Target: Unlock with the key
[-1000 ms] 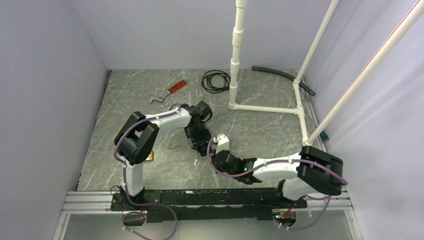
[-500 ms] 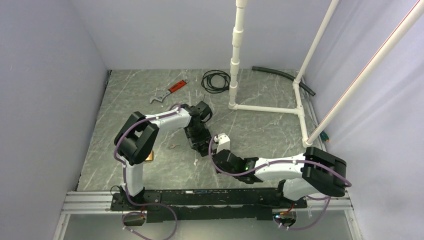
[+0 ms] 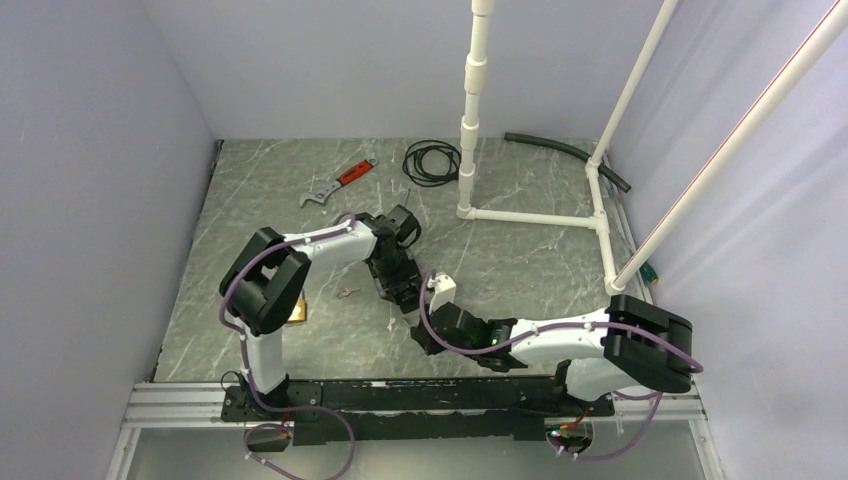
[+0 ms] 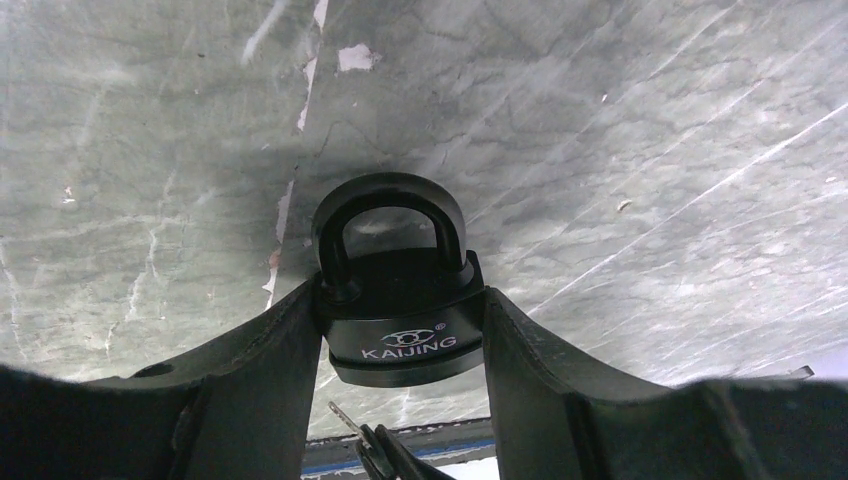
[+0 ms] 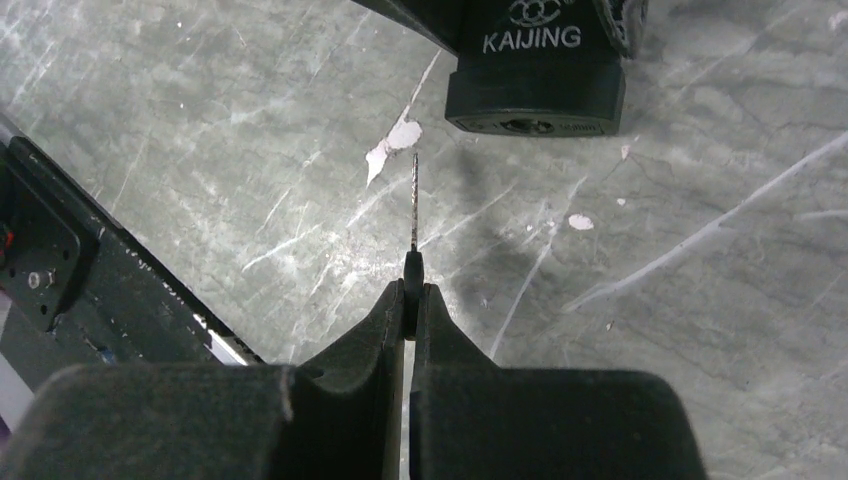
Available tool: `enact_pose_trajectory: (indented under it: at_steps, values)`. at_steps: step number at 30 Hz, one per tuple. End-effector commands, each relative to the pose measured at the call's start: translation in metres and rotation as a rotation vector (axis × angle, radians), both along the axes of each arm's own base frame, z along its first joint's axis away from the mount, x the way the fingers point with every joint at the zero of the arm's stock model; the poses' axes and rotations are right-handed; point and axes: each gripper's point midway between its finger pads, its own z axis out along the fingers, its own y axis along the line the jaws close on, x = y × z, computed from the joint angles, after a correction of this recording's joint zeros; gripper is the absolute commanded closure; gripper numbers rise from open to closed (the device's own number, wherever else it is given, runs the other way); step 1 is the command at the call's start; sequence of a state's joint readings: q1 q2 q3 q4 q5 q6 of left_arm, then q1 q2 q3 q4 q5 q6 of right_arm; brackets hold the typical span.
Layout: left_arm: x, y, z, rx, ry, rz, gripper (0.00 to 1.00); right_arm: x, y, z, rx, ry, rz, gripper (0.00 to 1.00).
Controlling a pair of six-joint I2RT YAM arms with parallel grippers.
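From above, your left end effector (image 3: 404, 295) and right end effector (image 3: 422, 322) meet mid-desk (image 3: 520, 260), with open marble on every side.

Left wrist: the fingers clamp the padlock (image 4: 405, 325) by its sides.

Right wrist: the fingers are pressed together on the key (image 5: 413, 200). Its tip sits just short of the padlock's bottom edge, left of the keyway.

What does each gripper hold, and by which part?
The left gripper holds the padlock by the sides of its body. The right gripper holds the key by its head.

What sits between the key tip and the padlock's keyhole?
Nothing. In the right wrist view, only bare tabletop shows between the key and the keyhole of the padlock.
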State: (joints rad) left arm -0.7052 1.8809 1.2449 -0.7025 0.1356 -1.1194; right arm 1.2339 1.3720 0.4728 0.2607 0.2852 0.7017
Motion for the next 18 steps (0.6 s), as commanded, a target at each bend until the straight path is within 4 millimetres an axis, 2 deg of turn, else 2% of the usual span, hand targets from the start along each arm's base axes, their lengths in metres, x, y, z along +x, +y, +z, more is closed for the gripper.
enact_pose_trajectory:
  at_steps: [1, 5, 9, 18]
  values:
    - [0.007, -0.006, 0.024, -0.064, -0.072, 0.02, 1.0, -0.003, 0.002, 0.011, 0.095, 0.039, -0.038, 1.0]
    - [0.006, -0.007, 0.035, -0.096, -0.096, 0.024, 1.0, -0.007, 0.001, 0.013, 0.143, 0.052, -0.042, 1.0]
    - [0.005, -0.005, 0.043, -0.119, -0.123, 0.034, 1.0, -0.01, 0.003, 0.024, 0.225, 0.06, -0.032, 1.0]
    - [-0.002, -0.004, 0.048, -0.16, -0.129, 0.037, 1.0, -0.004, 0.008, 0.039, 0.297, 0.08, -0.02, 1.0]
